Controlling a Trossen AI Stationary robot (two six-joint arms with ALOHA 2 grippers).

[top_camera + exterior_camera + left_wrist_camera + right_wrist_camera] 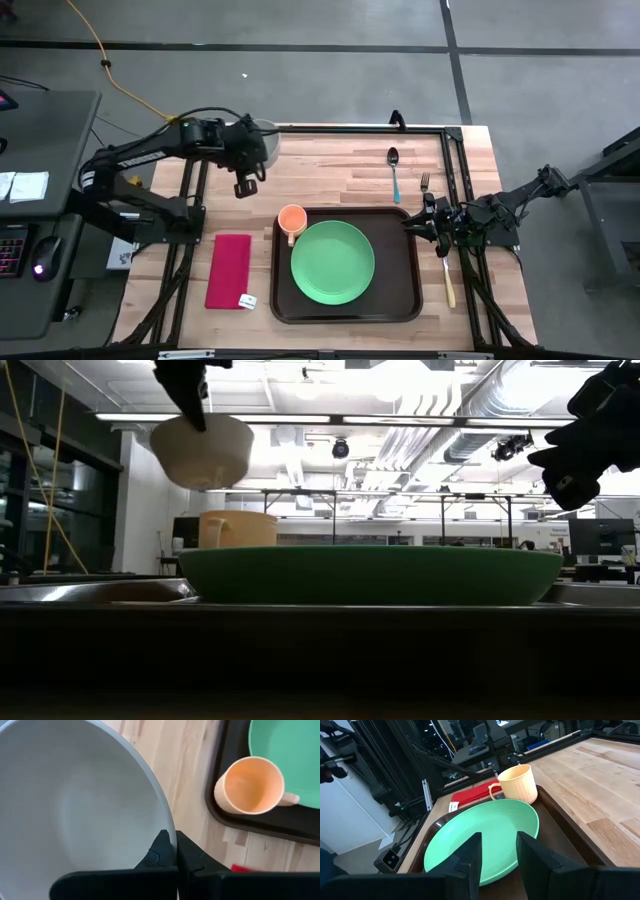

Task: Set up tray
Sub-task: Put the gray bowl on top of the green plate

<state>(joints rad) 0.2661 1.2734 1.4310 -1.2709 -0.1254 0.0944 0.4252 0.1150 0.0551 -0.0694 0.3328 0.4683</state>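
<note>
Here the left gripper [247, 160] at upper left pinches a white bowl [70, 815] by its rim, lifted; the right gripper [425, 222], fingers apart and empty, hovers at the tray [410, 300]'s right edge, lower centre

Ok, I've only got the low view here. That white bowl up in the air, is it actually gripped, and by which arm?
Observer: Yes. The left gripper is shut on the bowl's rim.
Operator: Is it over the tray?
Observer: No. From above, the bowl hangs over bare wood, off the tray's corner where the cup stands.
Operator: And the right arm?
Observer: The right gripper is open and empty at the tray's right rim, facing the plate.
</note>
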